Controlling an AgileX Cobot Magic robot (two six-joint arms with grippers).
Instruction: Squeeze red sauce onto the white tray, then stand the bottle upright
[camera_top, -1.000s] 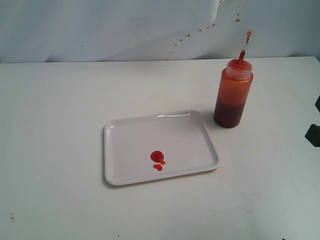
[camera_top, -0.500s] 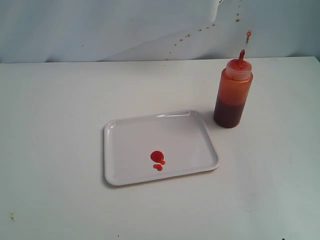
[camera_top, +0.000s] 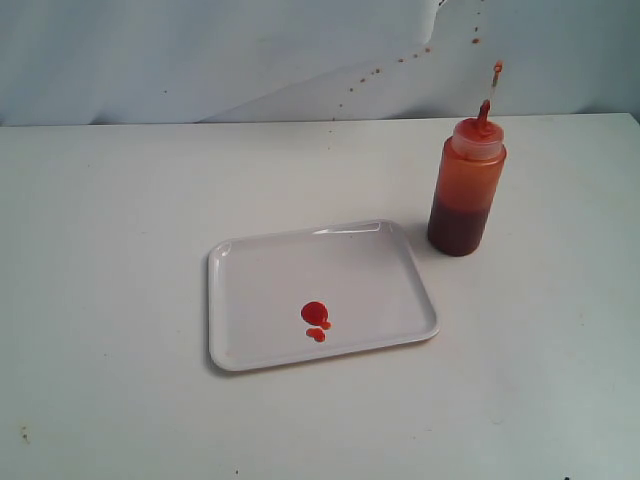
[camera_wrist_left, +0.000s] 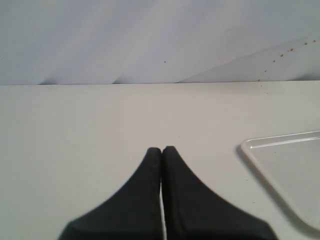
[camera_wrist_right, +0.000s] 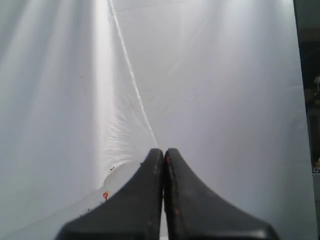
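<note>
White plastic sits at the centre of the exterior view: the white tray (camera_top: 270, 290) lies flat on the pale counter (camera_top: 110, 250). The red sauce (camera_top: 315, 314) is on it, in the lower middle of the tray, as one round blob with two smaller ones against its lower edge. You find the bottle (camera_top: 465, 195) standing upright on the counter at the upper right of the frame, near the tray's far right corner but apart from it. Darker red fills its lower part, its nozzle (camera_top: 484, 113) points up, and the small tethered cap (camera_top: 497, 68) sticks up above the tip. Small red specks (camera_top: 400, 60) dot the white backdrop (camera_top: 200, 50) behind.

Your left pincer (camera_wrist_left: 161, 150) is pressed together with nothing between its jaws, over the counter, with a corner of the tray near it. Your right pincer (camera_wrist_right: 163, 151) is likewise pressed together and empty, facing white cloth.
</note>
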